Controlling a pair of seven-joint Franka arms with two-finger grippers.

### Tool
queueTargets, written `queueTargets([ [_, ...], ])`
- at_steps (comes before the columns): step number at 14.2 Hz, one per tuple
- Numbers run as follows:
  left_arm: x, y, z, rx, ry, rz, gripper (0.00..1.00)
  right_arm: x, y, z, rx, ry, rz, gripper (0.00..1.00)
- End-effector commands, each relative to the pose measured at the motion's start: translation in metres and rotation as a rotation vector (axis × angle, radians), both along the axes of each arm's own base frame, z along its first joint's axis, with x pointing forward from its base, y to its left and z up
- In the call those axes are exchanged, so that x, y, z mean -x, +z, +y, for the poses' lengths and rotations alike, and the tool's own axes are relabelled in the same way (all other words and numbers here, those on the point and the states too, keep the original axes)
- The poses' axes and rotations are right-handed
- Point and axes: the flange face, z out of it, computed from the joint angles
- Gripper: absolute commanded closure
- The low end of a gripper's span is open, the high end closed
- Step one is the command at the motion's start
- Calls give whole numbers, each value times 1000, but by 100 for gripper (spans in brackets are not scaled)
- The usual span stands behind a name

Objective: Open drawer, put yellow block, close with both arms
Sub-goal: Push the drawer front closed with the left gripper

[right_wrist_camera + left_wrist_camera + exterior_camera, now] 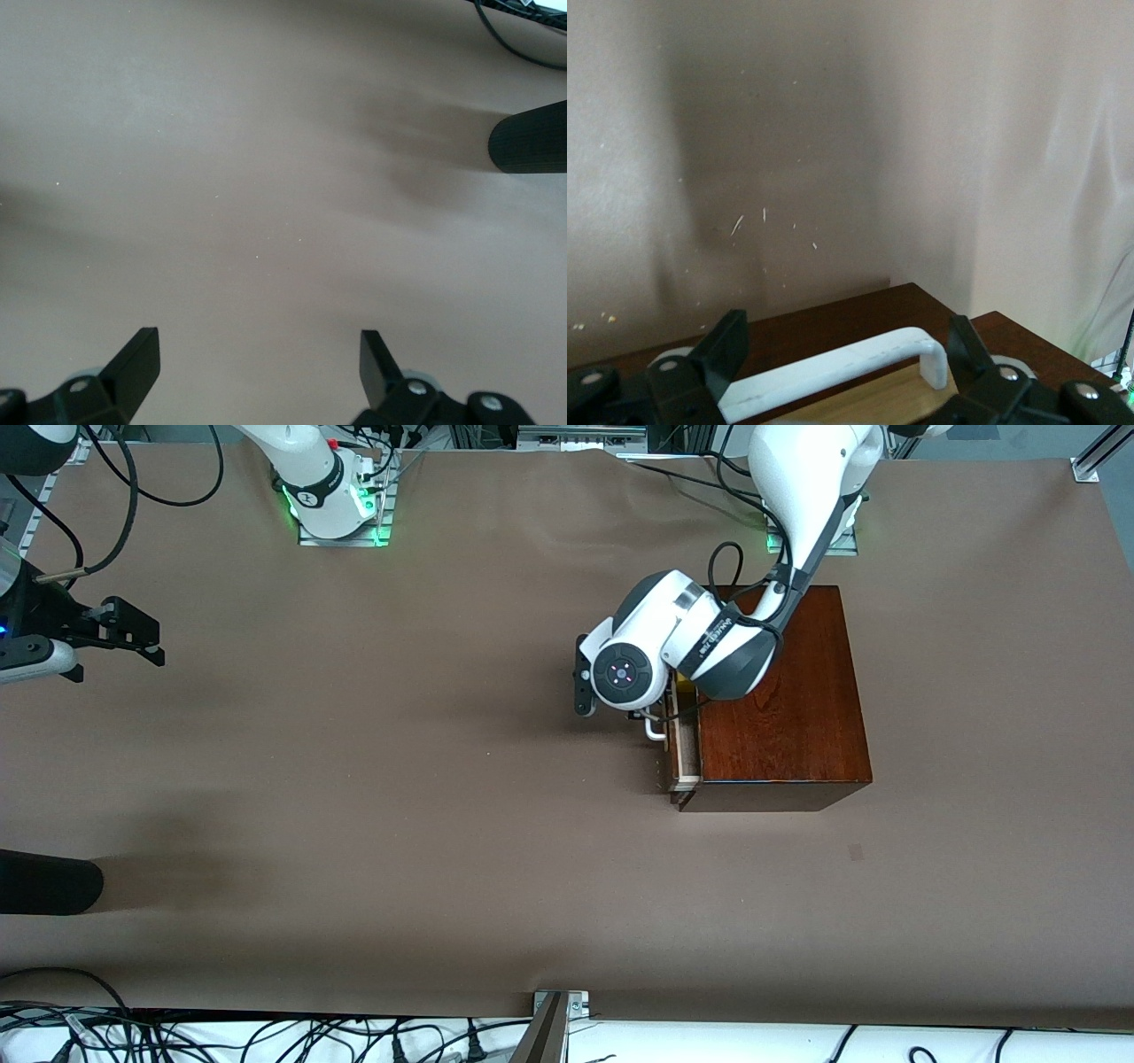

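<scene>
The drawer (680, 748) stands only slightly pulled out of the glossy dark wooden box (780, 695), which sits on the brown tabletop (399, 779) toward the left arm's end, at about 3 o'clock from the middle of the front view. A sliver of the yellow block (678, 682) shows inside the drawer's narrow gap, mostly hidden under the left arm's wrist. The left hand (842, 350) is at the drawer front, its fingers (726, 341) spread to either side of the white bar handle (850, 363), not pressed onto it; pale tray wood shows just beneath the handle in the left wrist view. The right hand (133, 633) waits at roughly 9 o'clock in the front view, over bare tabletop at the right arm's end, well apart from the box, its fingers (137, 359) spread wide and holding nothing.
</scene>
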Motion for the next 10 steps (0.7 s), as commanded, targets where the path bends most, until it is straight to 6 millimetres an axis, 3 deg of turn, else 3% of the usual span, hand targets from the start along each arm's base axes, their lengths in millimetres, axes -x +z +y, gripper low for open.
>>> queueTargets([
  [1, -16, 12, 37, -28, 14, 3, 0, -1, 6, 7, 1, 6, -6, 0],
  [6, -16, 21, 34, -14, 11, -10, 0, 6, 4, 4, 3, 4, 44, 0],
  [8, -22, 57, 30, 31, 19, -80, 0, 6, 2, 4, -7, 2, 48, 0],
  [10, -37, 97, 54, 69, 74, -135, 0, 7, 3, 7, -11, 10, 51, 0],
])
